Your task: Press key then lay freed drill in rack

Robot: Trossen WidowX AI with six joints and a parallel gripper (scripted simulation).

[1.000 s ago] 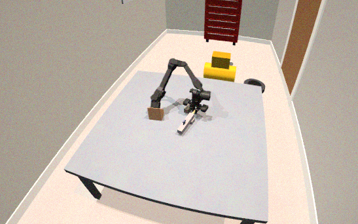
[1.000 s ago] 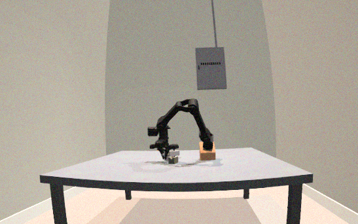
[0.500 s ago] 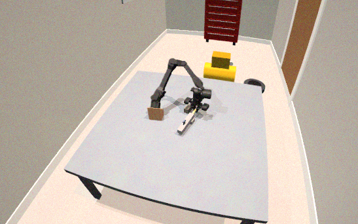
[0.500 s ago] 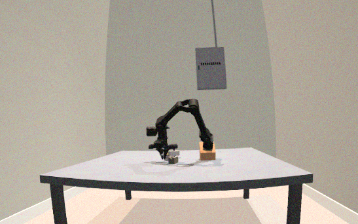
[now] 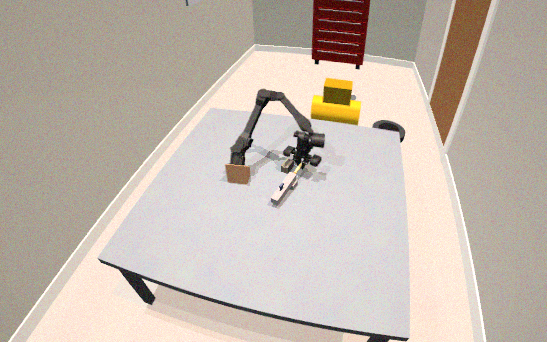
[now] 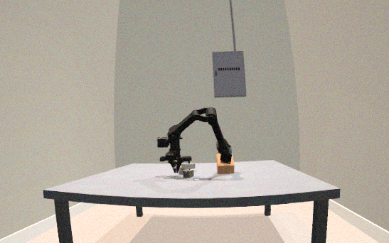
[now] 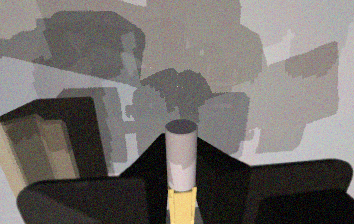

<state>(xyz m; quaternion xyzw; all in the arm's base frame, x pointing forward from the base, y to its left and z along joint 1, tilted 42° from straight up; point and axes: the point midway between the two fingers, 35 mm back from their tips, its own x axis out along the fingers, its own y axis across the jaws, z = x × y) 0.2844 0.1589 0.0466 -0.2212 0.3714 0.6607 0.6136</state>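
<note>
The gripper point(image 5: 302, 163) point(image 6: 176, 171) point(image 7: 181, 167) is shut on the drill point(image 5: 298, 169) point(image 7: 182, 206), which has a yellow length and a pale round end. The pale end sticks out past the fingertips in the wrist view. The yellow length runs back to the end of a long pale holder point(image 5: 283, 190) point(image 6: 188, 165). How much of the drill is inside the holder cannot be told. A small dark blue part point(image 5: 281, 186), perhaps the key, is on the holder's top. The rack point(image 5: 286, 165) point(image 6: 188, 173) point(image 7: 63, 145), a tan grooved block, stands beside the gripper, to its left in the wrist view.
The arm's orange-brown base block point(image 5: 238, 174) point(image 6: 225, 168) stands on the grey table point(image 5: 319, 260) point(image 6: 262, 182), left of the holder in the top view. A yellow tank point(image 5: 336, 110), a black ring point(image 5: 402, 131) and a red cabinet point(image 5: 340, 30) are beyond the table.
</note>
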